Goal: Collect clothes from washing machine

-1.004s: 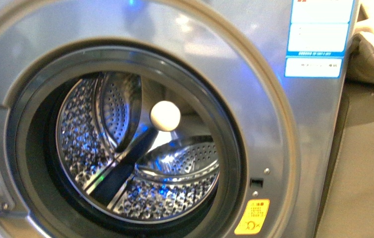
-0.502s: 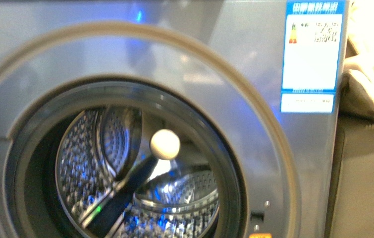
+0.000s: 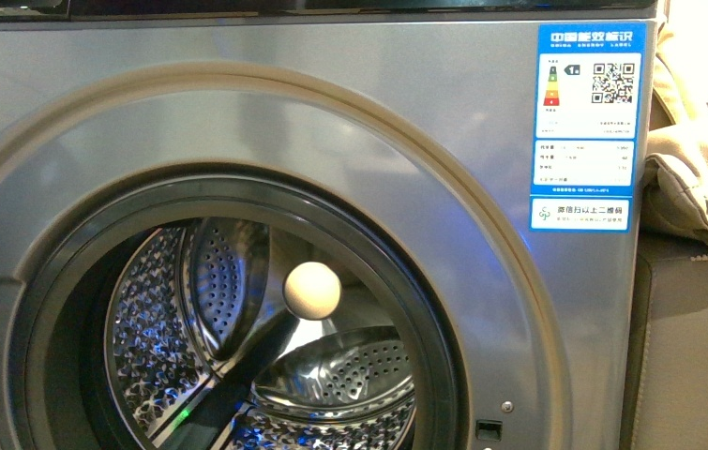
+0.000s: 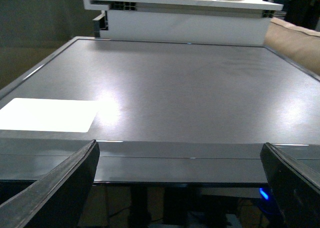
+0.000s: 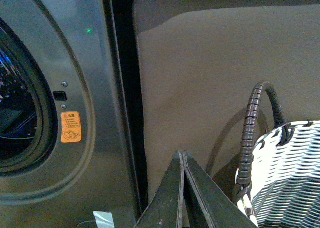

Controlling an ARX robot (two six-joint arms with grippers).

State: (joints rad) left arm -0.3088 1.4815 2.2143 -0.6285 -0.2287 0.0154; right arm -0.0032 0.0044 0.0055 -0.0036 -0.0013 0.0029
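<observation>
The grey washing machine (image 3: 481, 122) fills the front view, its porthole open on the perforated steel drum (image 3: 331, 375). A cream ball (image 3: 311, 291) shows inside the drum. The clothes are out of view in every frame. My left gripper (image 4: 179, 147) hangs open above the washer's flat grey top (image 4: 175, 88), its dark fingers (image 4: 60, 188) spread wide with nothing between them. My right gripper (image 5: 183, 160) is shut and empty, low in front of the gap between the washer's front (image 5: 100, 88) and a woven basket (image 5: 290, 173). Neither arm shows in the front view.
A blue label (image 3: 589, 127) sits on the washer's upper right and an orange sticker (image 5: 70, 127) by the porthole rim. Beige cushions (image 3: 697, 178) lie to the right. The grey-and-white basket has a dark wrapped handle (image 5: 252, 123). A white board (image 4: 180, 3) stands behind the washer top.
The front view has swung upward: the porthole and drum sit lower in the picture, the blue label is now fully in view, and the orange sticker has dropped out of frame.
</observation>
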